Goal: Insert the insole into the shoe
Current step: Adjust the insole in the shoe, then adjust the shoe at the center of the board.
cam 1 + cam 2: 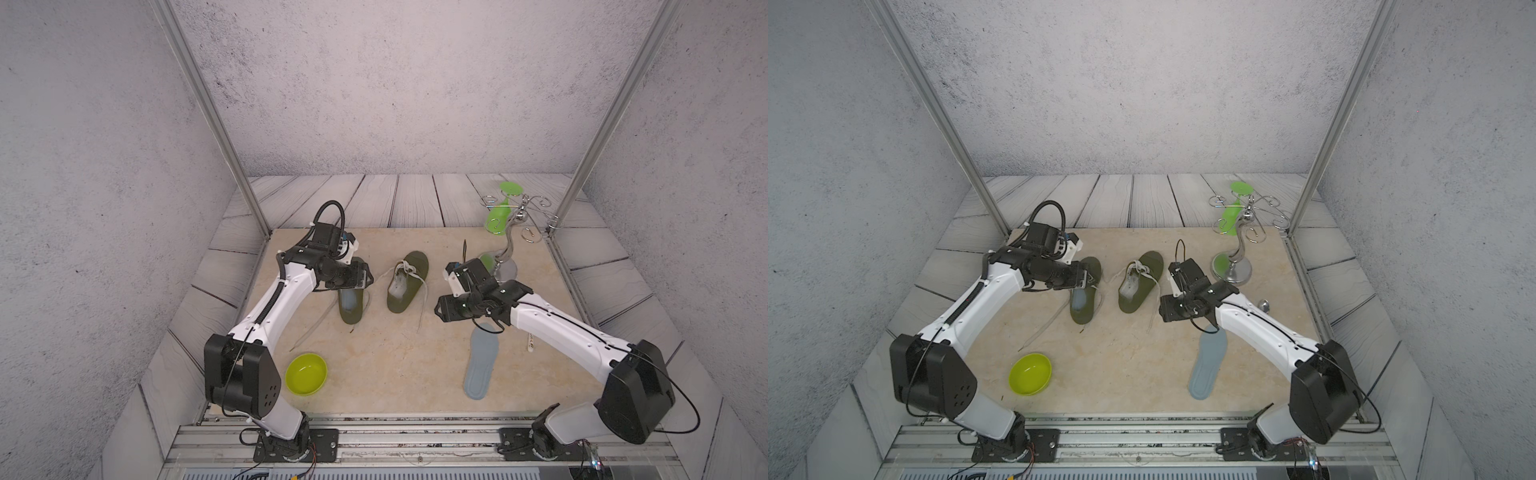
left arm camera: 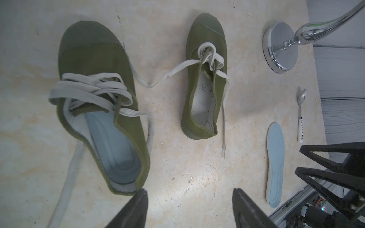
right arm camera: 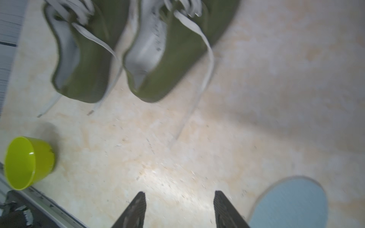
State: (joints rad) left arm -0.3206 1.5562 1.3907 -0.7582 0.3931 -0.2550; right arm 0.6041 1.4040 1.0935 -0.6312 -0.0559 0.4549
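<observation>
Pale marble-look table top (image 1: 395, 365) is shut in by grey walls and grey wood-look boards. Two green shoes with white laces are set side by side near the middle, with their toes turned to the back wall. One blue insole, the tucked insole (image 2: 114, 150), is seen lying inside the filled shoe (image 2: 94, 59), the one nearer the left arm. Only pale lining is seen inside the empty shoe (image 1: 411, 286).

Another blue one, the loose insole (image 1: 482, 361), is laid flat on the table on the right arm's side, well apart from both shoes. Its far end is hidden under the right arm in both top views.

The left gripper (image 2: 189, 191) is held over the filled shoe, near the heel. Its jaws are spread apart and nothing is held; only bare table is seen between them. The right gripper (image 3: 179, 192) is held over the table with its jaws spread apart too, and nothing is gripped. In the blurry right wrist view, one round end of the loose insole is seen just beside one black finger (image 3: 223, 211).

A lime green bowl (image 1: 306, 374) is set near the front, by the left arm. A small spoon (image 2: 301, 114) with a white handle is laid beside the loose insole. A shiny metal stand (image 1: 509, 249) is placed at the back right, and a green plastic wine glass (image 1: 500, 210) is hung from it upside down
</observation>
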